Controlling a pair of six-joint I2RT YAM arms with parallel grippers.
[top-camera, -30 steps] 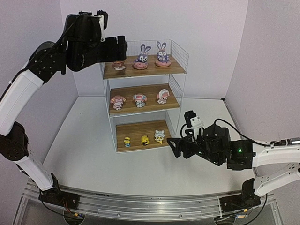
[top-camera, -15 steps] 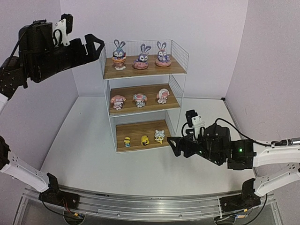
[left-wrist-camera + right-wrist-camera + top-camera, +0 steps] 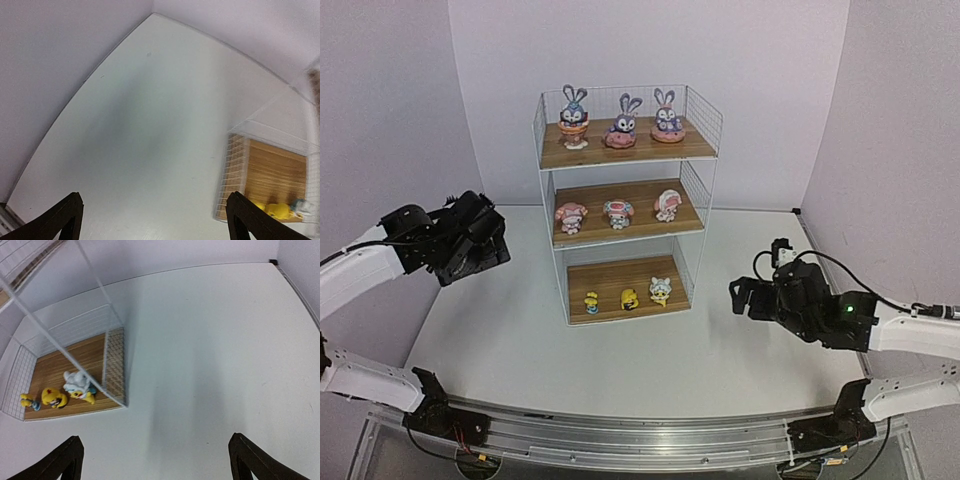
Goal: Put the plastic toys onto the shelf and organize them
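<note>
All nine toys point(image 3: 624, 128) sit sorted on the shelf point(image 3: 704, 118).
Left gripper point(image 3: 153, 216) and right gripper point(image 3: 155, 456) are spread wide, empty; nothing seems left.

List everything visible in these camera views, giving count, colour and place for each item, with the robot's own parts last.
shelf: one, white wire with three brown boards, standing at the far middle of the table.
purple bunnies: three, purple on pink bases, in a row on the top board.
pink-and-white figures: three, in a row on the middle board.
yellowish figures: three, small, on the bottom board.
table: one, white, under the shelf.
left gripper: one, black, open and empty, left of the shelf.
right gripper: one, black, open and empty, right of the shelf.
</note>
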